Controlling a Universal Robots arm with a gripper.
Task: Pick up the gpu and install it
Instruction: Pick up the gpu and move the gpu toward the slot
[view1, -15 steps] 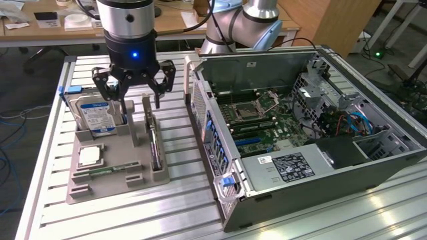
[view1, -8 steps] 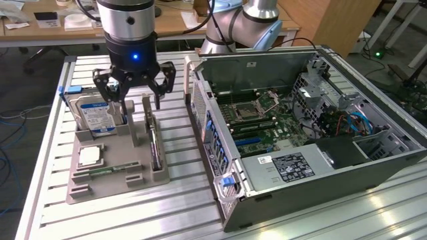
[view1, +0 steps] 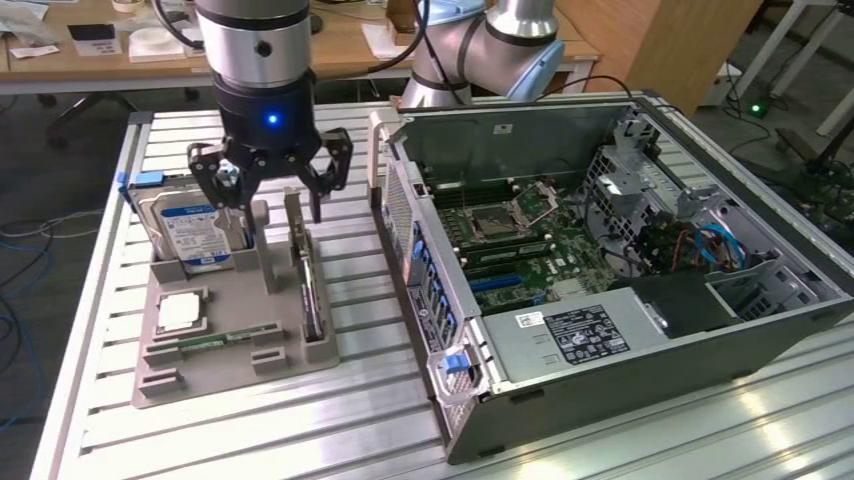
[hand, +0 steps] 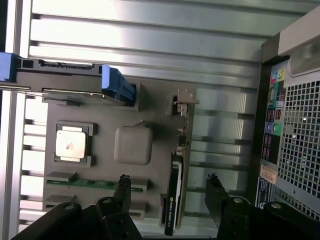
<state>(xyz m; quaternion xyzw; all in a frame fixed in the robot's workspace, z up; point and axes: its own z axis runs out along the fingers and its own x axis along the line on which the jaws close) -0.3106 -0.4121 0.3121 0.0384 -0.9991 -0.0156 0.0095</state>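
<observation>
Black fingers (hand: 123, 186) of the gripper (hand: 168, 179) sit closest to the wrist camera, spread wide and holding nothing, one on each side of the gpu (hand: 176, 170) with a gap on both sides. From the exterior view the gripper (view1: 280, 200) hangs over the far end of the grey holder (view1: 287, 365), just above the gpu (view1: 310, 290), which stands on its long edge in a slot along the holder's side toward the exterior view's right; I cannot tell whether a fingertip touches it. A grey upright block (hand: 132, 145) rises from the holder (hand: 150, 115) beside the card, between it and the hard drive (view1: 194, 235) with its blue-white label. A square processor (view1: 180, 312) and a narrow green memory stick (view1: 220, 340) lie in the holder's nearer pockets. Near the card, toward the exterior view's right, stands the opened computer case (view1: 601, 290) on the slatted metal table (view1: 374, 420).
</observation>
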